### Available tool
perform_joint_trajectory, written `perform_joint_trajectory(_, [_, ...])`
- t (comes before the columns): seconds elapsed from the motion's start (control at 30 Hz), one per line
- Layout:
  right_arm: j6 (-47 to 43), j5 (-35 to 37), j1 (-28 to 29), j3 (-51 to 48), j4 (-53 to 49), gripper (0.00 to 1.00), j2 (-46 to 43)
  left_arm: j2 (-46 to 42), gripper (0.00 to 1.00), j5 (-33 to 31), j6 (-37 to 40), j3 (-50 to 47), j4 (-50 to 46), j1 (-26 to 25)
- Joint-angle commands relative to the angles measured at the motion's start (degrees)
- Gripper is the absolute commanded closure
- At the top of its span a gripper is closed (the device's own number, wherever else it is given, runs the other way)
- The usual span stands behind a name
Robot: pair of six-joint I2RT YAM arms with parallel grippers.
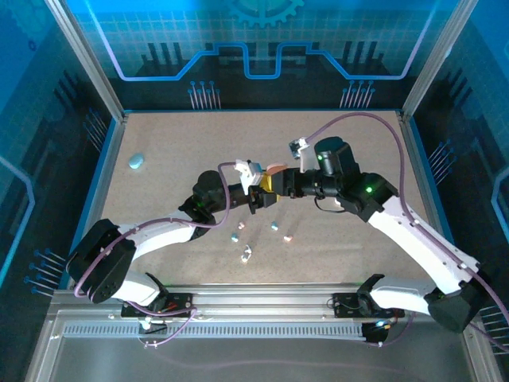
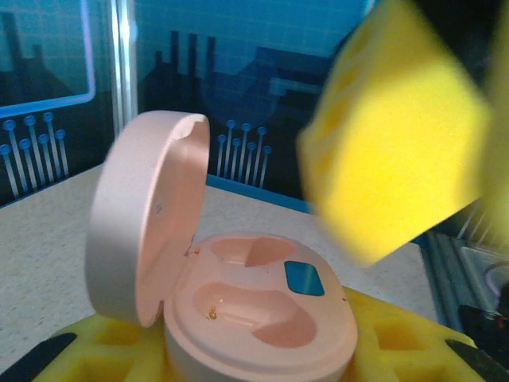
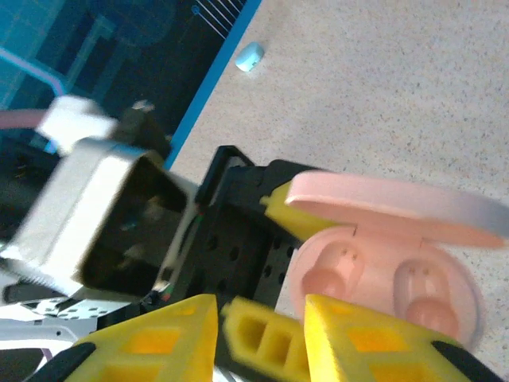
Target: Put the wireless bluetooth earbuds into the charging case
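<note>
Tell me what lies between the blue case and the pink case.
In the top view, mostly bare table runs from the blue case; just before the pink case sit the left wrist's white camera and a purple cable.

In your left wrist view, a yellow padded finger (image 2: 398,135) of the right gripper (image 1: 273,185) is smeared to a blur, and the pale pink plastic charging case (image 2: 262,318) runs off the bottom edge. From the top camera, most of that case is hidden among gripper fingers, and the tiny earbuds (image 1: 274,226) on the speckled beige table (image 1: 183,135) are too small to make out their shape.
</note>
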Motion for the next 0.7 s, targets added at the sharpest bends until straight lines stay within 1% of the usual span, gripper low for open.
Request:
perform_joint_trajectory(0.0, [-2.04,-0.56,-1.73,-1.39,-0.07,0.61,-5.28,0.84,0.66,-5.27,0.3,0.41,0.02,0.76])
perform_joint_trajectory(0.1, [-1.96,-0.79,-4.33,-4.0,-0.33,0.59,-8.88,0.8,0.66,-7.6,-0.08,-0.41,-0.35,1.53])
perform_joint_trajectory(0.2, [-1.69,0.52,-7.37,-6.79,-3.33,0.58,-11.59,0.18,0.66,-8.72,0.09,-0.89,-1.44,2.32])
perform_joint_trajectory(0.3, [-0.67,0.9,-10.55,-11.05,-6.02,0.57,-12.82,-1.21,0.66,-11.02,0.52,-2.42,-1.82,3.05])
perform_joint_trajectory(0.37, [0.24,1.18,-11.67,-14.1,-7.34,0.56,-12.72,-2.53,0.66,-12.27,0.67,-3.47,-1.95,3.62])
perform_joint_trajectory(0.47, [0.65,-0.38,-12.72,-19.08,-7.98,0.56,-9.88,-5.53,0.66,-14.51,1.17,-5.29,-2.68,4.44])
perform_joint_trajectory(0.6, [-0.53,-5.33,-12.69,-24.19,-4.5,0.56,-1.89,-10.01,0.65,-16.7,2.58,-6.54,-5.1,5.02])
perform_joint_trajectory(0.67, [-0.99,-5.59,-12.4,-24.64,-3.93,0.56,2.7,-11.87,0.65,-16.72,3.04,-6.7,-6.16,5.09])
